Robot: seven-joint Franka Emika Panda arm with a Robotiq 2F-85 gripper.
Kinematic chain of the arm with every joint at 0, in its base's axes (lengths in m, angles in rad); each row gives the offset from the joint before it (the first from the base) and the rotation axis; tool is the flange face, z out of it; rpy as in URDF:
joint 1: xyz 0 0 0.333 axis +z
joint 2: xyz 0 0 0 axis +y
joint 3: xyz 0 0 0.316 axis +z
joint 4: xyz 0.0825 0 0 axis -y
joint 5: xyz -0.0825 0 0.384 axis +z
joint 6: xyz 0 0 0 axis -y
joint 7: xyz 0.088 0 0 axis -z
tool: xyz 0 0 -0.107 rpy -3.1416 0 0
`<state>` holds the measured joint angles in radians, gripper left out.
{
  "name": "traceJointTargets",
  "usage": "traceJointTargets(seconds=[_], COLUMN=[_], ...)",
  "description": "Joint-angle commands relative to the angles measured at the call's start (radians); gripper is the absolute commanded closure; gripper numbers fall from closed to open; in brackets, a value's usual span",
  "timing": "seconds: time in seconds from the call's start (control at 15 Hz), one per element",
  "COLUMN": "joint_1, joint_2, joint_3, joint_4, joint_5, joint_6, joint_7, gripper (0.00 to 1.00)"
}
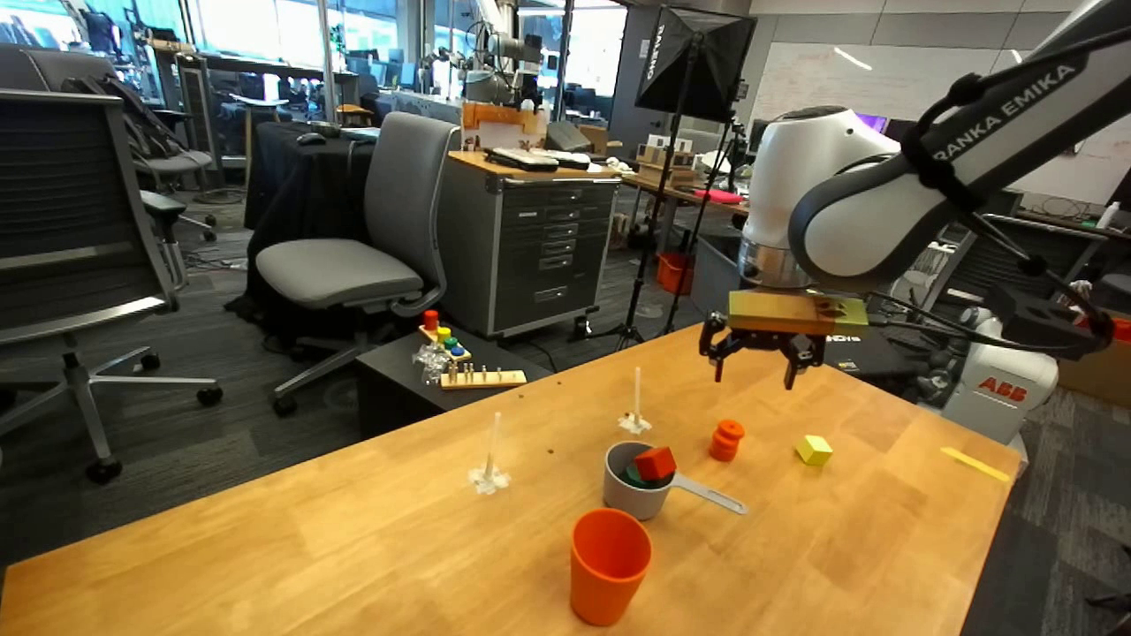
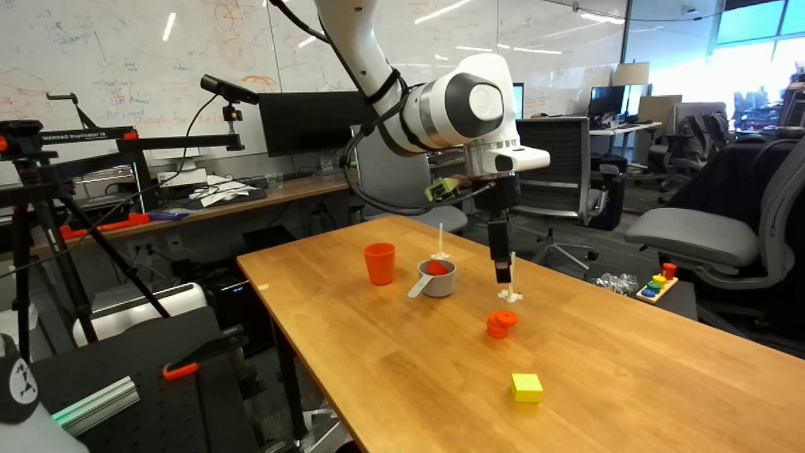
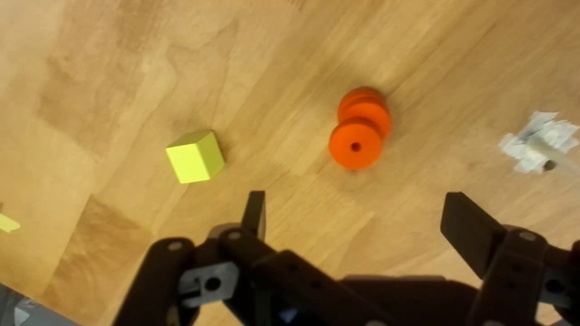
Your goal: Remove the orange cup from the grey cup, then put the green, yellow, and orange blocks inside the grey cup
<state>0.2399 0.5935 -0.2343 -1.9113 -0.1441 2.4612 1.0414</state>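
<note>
The orange cup [image 1: 610,565] stands upright beside the grey cup [image 1: 626,505]; it also shows in an exterior view [image 2: 380,264]. The grey cup, with its flat handle, also shows in that view [image 2: 442,288]. Inside it sit an orange-red block [image 1: 656,464] and, partly hidden, a green block [image 1: 638,479]. The yellow block [image 1: 814,450] lies on the table; it also shows in both other views [image 2: 526,388] [image 3: 195,158]. My gripper [image 1: 754,378] is open and empty above the table; its spread fingers show in the wrist view [image 3: 356,201].
An orange spool-like stack of discs [image 1: 726,440] stands between the grey cup and the yellow block. Two thin upright pegs [image 1: 637,397] [image 1: 493,446] are taped to the table. Yellow tape [image 1: 975,464] lies near the table's edge.
</note>
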Motion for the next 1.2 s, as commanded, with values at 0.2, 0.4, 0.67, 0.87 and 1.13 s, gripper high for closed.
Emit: traceJointTargets(seconds=[0.2,0.4,0.67,0.87,1.13], joint_1=[-0.083,-0.108,-0.116,-0.121,-0.122], joint_2=[0.019,0.058,0.11,0.14,0.167], joint_3=[-0.001,0.003,-0.006,-0.008,-0.017], joint_4=[-0.066,-0.055,-0.029,-0.006,0.025], joint_5=[0.003,0.014,0.011,0.011,0.004], joint_6=[0.01,0.004,-0.012,-0.021,-0.038], joint_7=[0.011,0.001,-0.003,-0.011,-0.018], gripper=[0.0,0.0,0.0,0.0,0.0])
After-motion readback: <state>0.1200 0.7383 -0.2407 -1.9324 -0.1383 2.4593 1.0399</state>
